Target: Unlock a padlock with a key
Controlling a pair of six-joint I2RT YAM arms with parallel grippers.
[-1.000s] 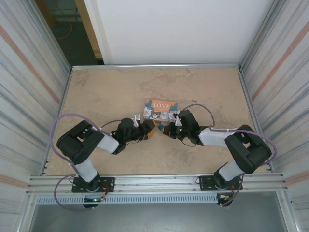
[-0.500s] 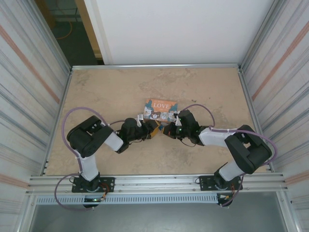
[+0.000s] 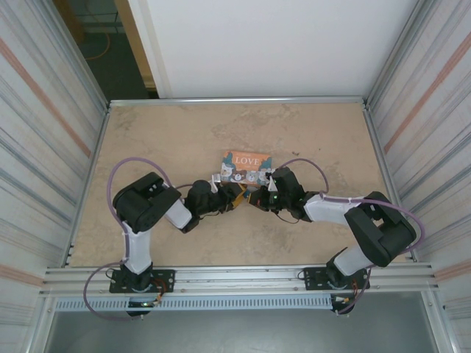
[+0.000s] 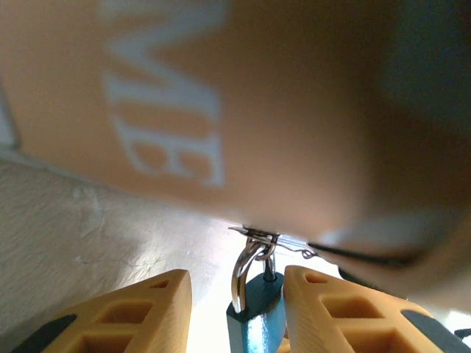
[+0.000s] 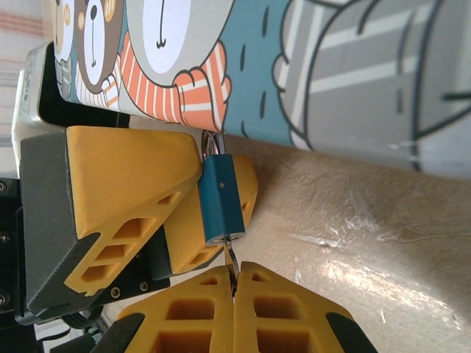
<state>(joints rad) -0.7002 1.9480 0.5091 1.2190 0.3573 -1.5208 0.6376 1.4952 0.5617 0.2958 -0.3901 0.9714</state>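
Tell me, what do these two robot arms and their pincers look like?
The left arm and right arm both have bulky black joint housings joined by pale grey-white links, each trailed by a looping lilac cable. The left gripper and right gripper each carry two orange-yellow plastic wedge fingers with hollow roughly rectangular cut-outs, mounted on dark grey blocks.

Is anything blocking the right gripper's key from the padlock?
Nothing visible does. The key, pinched in the right gripper, meets the blue padlock's lower end directly; the left gripper flanks its body.
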